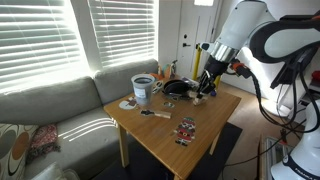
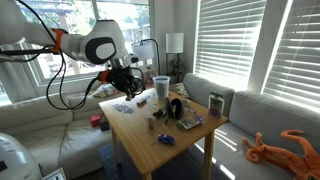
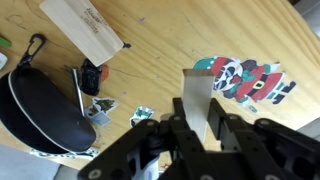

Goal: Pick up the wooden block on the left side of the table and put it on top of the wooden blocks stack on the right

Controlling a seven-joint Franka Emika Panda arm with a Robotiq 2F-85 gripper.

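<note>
Your gripper [image 3: 205,120] is clamped on the pale wooden block [image 3: 199,92], whose long axis runs along the fingers, well apart from the white bucket [image 1: 143,90]. The wooden blocks stack [image 1: 128,103] seems to sit just beside that bucket, so your move heads bucketward.

Bright daylight through window blinds [image 1: 50,35], glare, soft low-resolution pictures throughout.

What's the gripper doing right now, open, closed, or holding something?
Gripper: closed on the wooden block.
</note>
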